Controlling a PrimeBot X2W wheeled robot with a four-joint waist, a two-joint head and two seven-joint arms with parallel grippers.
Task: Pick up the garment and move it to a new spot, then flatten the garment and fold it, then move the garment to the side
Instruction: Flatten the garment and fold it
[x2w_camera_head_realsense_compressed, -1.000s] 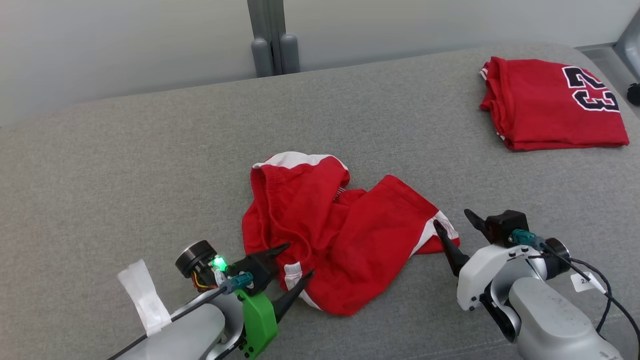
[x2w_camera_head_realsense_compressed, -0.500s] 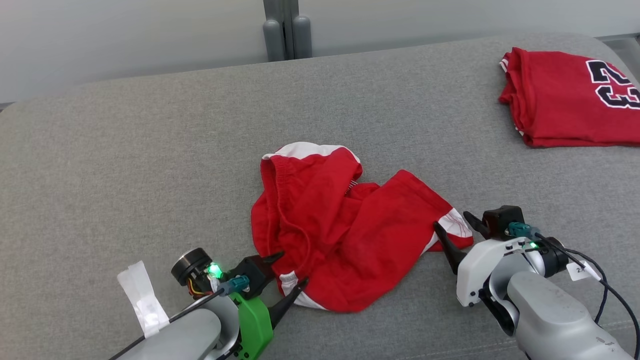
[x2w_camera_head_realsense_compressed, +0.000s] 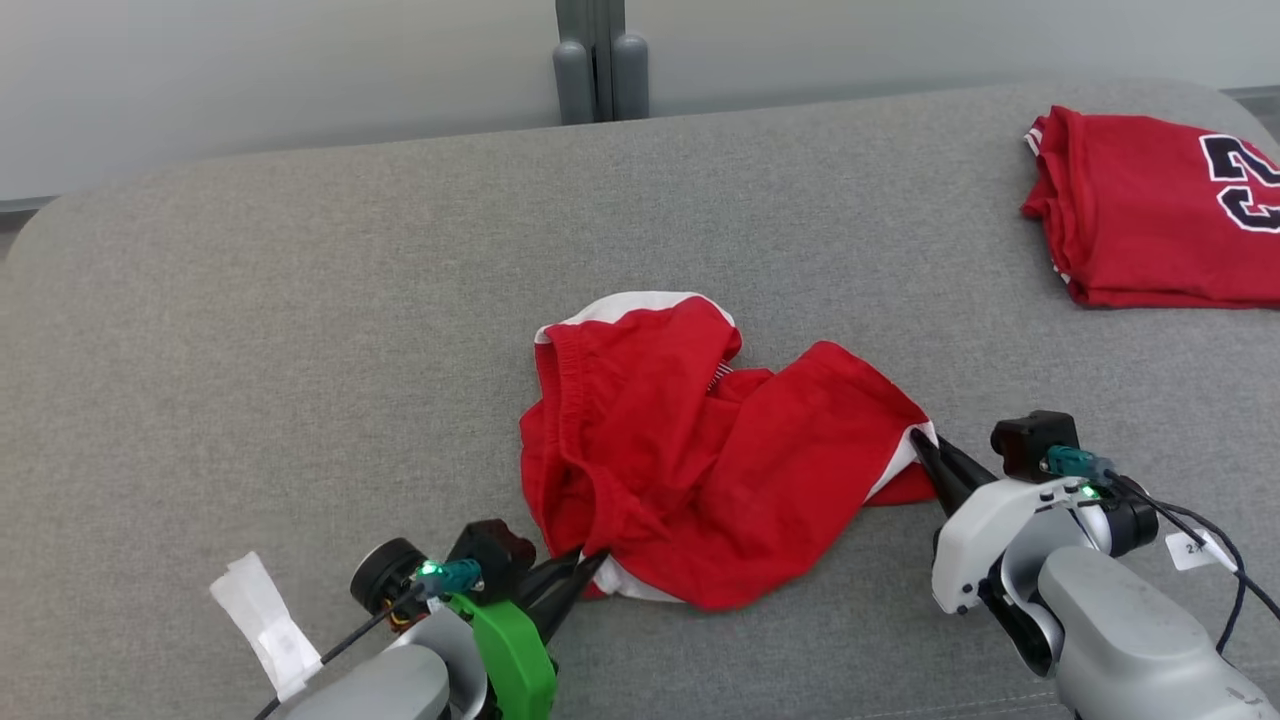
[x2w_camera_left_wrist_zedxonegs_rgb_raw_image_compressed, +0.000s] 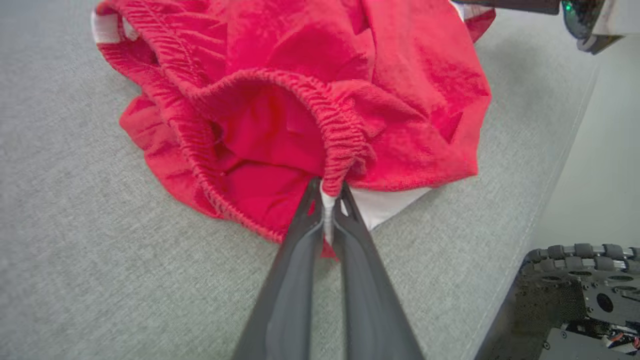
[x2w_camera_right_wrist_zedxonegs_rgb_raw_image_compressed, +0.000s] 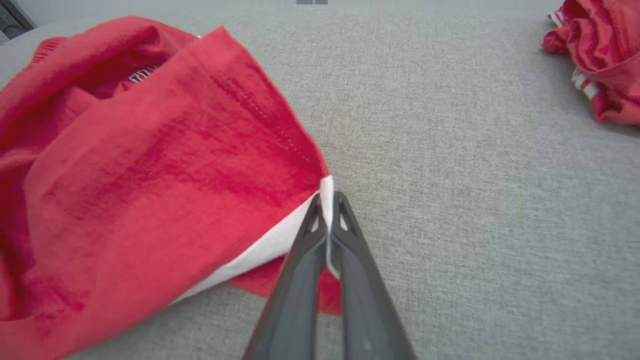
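Pick-up step in hand. Left gripper (x2w_camera_head_realsense_compressed: 590, 562) is clamped on the waistband of the shorts (x2w_camera_head_realsense_compressed: 700, 450), right gripper (x2w_camera_head_realsense_compressed: 918, 438) on a white-trimmed hem, near the front edge of the surface (x2w_camera_head_realsense_compressed: 300, 350). Next move, as judged: raise both together, evenly.

Folded red jersey (x2w_camera_head_realsense_compressed: 1150, 210) on a grey cushion (x2w_camera_head_realsense_compressed: 300, 350)
The jersey, bearing dark white-edged numerals, lies at the frame's upper right; a grey post (x2w_camera_head_realsense_compressed: 600, 60) stands top centre against a pale wall (x2w_camera_head_realsense_compressed: 250, 70).
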